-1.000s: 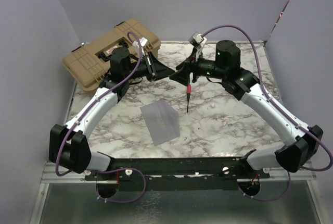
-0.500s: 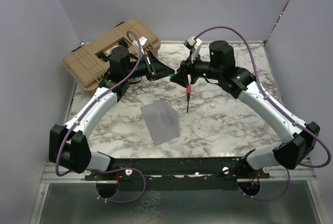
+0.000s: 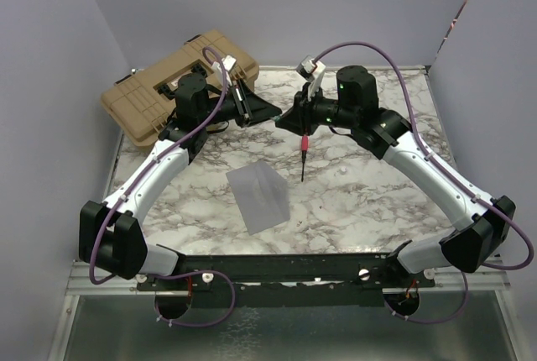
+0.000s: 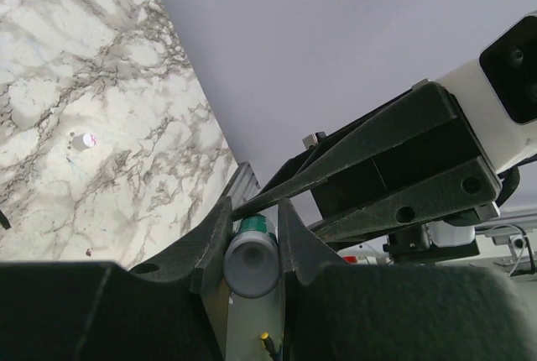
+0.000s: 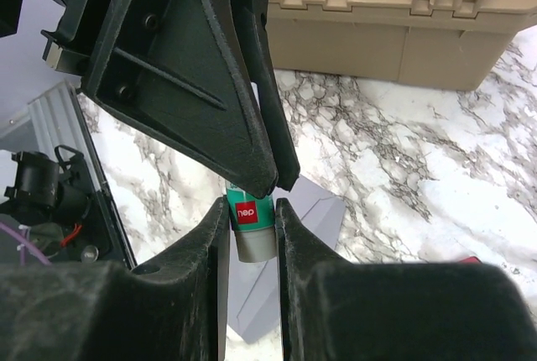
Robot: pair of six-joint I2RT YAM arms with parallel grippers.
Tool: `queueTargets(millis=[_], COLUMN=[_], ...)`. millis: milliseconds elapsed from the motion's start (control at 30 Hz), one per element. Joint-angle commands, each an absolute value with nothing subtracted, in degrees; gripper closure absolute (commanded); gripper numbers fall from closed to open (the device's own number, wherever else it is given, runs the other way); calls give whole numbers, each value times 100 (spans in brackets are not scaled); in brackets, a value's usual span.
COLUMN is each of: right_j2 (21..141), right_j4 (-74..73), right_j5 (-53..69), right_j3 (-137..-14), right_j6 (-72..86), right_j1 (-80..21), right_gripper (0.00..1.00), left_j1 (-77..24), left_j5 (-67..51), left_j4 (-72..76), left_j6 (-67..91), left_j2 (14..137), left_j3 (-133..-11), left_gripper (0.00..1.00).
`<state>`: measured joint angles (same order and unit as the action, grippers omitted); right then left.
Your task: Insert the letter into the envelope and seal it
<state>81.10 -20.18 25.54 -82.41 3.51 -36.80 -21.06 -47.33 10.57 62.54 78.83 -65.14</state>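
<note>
Above the marble tabletop [image 3: 369,193], upper centre of the overhead frame, my left gripper [image 3: 272,117] and my right gripper [image 3: 285,121] meet tip to tip, each clamped on one end of a green glue stick [image 5: 249,227]; the envelope [image 3: 258,196] lies flat at centre frame; a red-and-black screwdriver [image 3: 304,155] rests near its upper right; the tan case [image 3: 172,84] sits upper left.

Pretty clearly a robotics lab test cell, not anybody's home or office. Everything is built around a marble-pattern tabletop [image 3: 369,201]. Plain lilac-grey panels [image 3: 294,8] box it in on the far, left and right sides. A black mounting bar [image 3: 277,267] and an aluminium rail [image 3: 84,281] run along its near edge, where the left arm [image 3: 159,175] and right arm [image 3: 436,175] are bolted down, trailing purple cables [image 3: 394,54]. A tan hard case [image 3: 151,92] sits at its far left corner.
</note>
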Motion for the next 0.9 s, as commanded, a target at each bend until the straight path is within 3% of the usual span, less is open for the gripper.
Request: queueTargets(millis=[0,200,400,533,700,867], right_j2=[8233,8159,8140,8192,8247,8145], right_j4=[-1748,-425,914,1124,1551,1560], right_j5=[2173,2195,2014,2187,2841,2968], right_j3=[-8167,-7814,-7531,-7631,-7506,-7326], right_j6=[900,2892,4722,5028,5122,5012], right_j1=[-3712,-3719,-3716,-3717,-3722,-3716], right_gripper=[95,100,100,100,100,100], left_j1=[-2127,-2303,-2337,-2342,-2339,-2341], left_j5=[-4341,-2641,-2248,-2317,-2279,-2262], left_j4=[1543,2420,2998,3079,3215,3383], left_j6=[6334,6007,5847,5823,5787,5806], left_j2=[7672,7002,6718,6670,6623,6647], left_j3=[-6639,-6029,-5437,-5282,-5154,-5145], left_gripper=[79,62,48,48,56,54])
